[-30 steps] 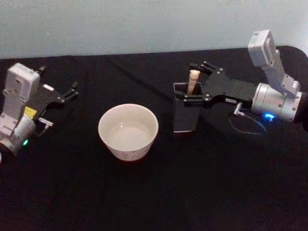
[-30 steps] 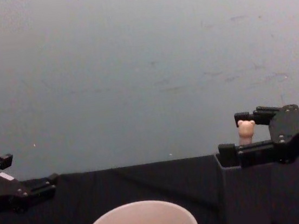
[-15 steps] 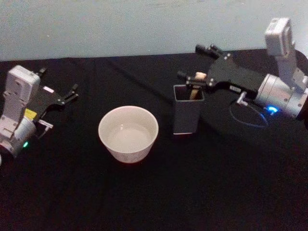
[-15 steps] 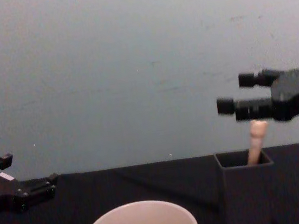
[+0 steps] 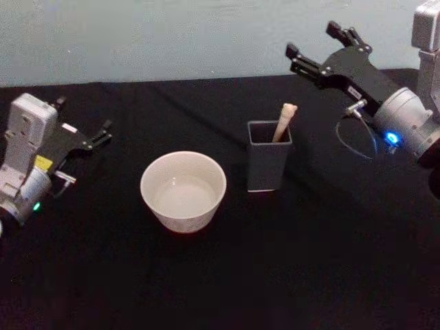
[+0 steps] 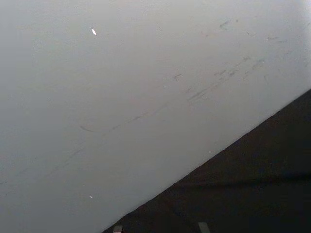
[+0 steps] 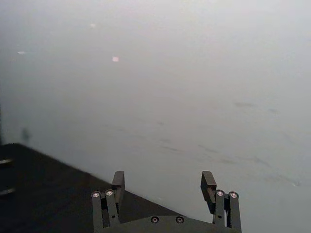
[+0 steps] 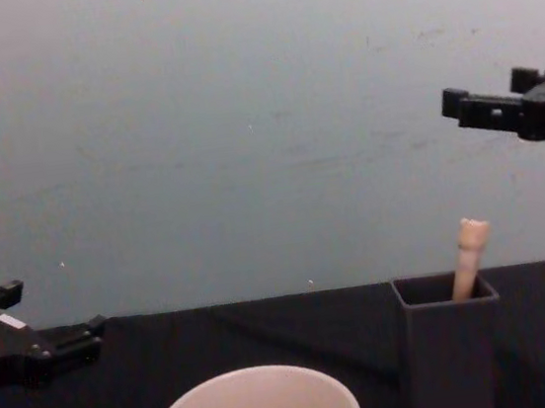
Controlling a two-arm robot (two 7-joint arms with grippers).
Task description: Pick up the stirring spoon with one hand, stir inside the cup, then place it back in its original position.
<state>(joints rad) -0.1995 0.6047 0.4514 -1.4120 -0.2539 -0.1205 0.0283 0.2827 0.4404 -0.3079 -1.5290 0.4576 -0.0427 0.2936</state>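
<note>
The stirring spoon (image 5: 284, 122) stands in a dark grey square holder (image 5: 267, 161), its pale handle (image 8: 470, 257) leaning out over the rim and its bowl hidden inside. The cream-white cup (image 5: 183, 190) sits to the holder's left, and its rim (image 8: 253, 400) shows low in the chest view. My right gripper (image 5: 313, 40) hangs open and empty, well above the spoon and off to its right, also seen from the side (image 8: 488, 93). In the right wrist view the right gripper (image 7: 163, 183) holds nothing between its fingers. My left gripper (image 5: 82, 118) rests open at the table's left.
A black cloth (image 5: 289, 261) covers the table, and a pale wall (image 8: 242, 118) stands behind it. The grey holder (image 8: 450, 351) stands close to the cup on its right.
My right gripper has let go of the spoon's handle and risen up and to the right. The spoon stays in the holder. The left arm has not moved.
</note>
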